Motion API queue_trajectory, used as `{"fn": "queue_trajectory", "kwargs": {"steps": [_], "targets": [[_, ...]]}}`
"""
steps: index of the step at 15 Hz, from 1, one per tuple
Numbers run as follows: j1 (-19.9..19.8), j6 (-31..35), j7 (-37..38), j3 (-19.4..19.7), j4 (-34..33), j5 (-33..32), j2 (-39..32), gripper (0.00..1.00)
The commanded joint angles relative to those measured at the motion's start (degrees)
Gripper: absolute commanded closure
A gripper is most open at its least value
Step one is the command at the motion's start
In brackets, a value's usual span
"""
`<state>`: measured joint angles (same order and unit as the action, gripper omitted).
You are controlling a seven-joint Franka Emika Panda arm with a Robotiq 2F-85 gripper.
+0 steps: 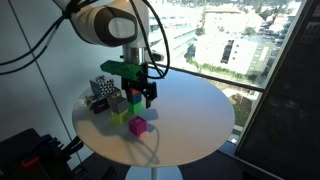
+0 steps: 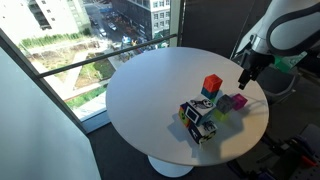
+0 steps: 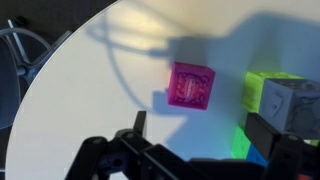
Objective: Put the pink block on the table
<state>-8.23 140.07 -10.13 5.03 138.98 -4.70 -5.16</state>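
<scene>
Pink block (image 3: 192,85) flat on table (image 3: 90,90), frame centre, just left of green cube (image 3: 262,90), not touching. Tool (image 3: 200,132) spread, empty, directly above block. Block rests unaided, so task prob. done.

Both exterior views high, facing the table (image 1: 195,110) from different sides, wrist view close above it
</scene>
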Motion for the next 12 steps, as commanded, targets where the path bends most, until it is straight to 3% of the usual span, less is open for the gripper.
{"fn": "queue_trajectory", "kwargs": {"steps": [1,7,12], "targets": [[1.4,-8.0,4.3,0.4,-0.9,-3.2,4.9,0.00],[3.2,-16.8,10.4,-1.2,-1.4,-6.4,11.9,0.00],[4.4,-24.1,9.5,-2.1,-2.7,-4.1,17.0,0.00]]}}
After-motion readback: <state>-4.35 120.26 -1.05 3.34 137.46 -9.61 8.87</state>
